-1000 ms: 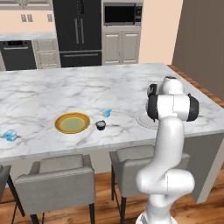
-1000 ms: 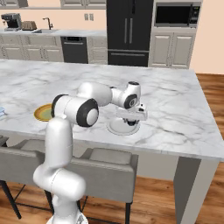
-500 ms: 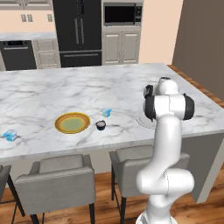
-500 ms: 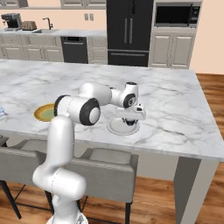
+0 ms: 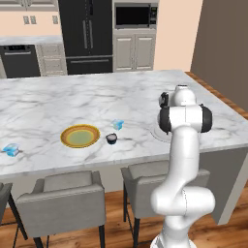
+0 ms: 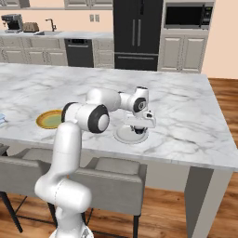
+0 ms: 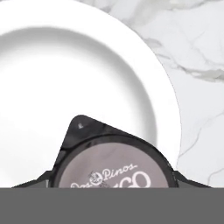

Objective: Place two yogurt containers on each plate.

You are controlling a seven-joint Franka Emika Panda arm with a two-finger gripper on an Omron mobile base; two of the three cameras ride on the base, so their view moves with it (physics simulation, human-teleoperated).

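Three yogurt tubs lie left of the white plate [image 7: 65,74] on the surface [image 5: 58,104]: blue [image 5: 10,149], dark cup [image 5: 112,139], blue [image 5: 117,124]. Directly under the hand [image 6: 138,126], a dark round cup [image 7: 114,168] hangs over that plate, seemingly held, though its fingers are hidden.
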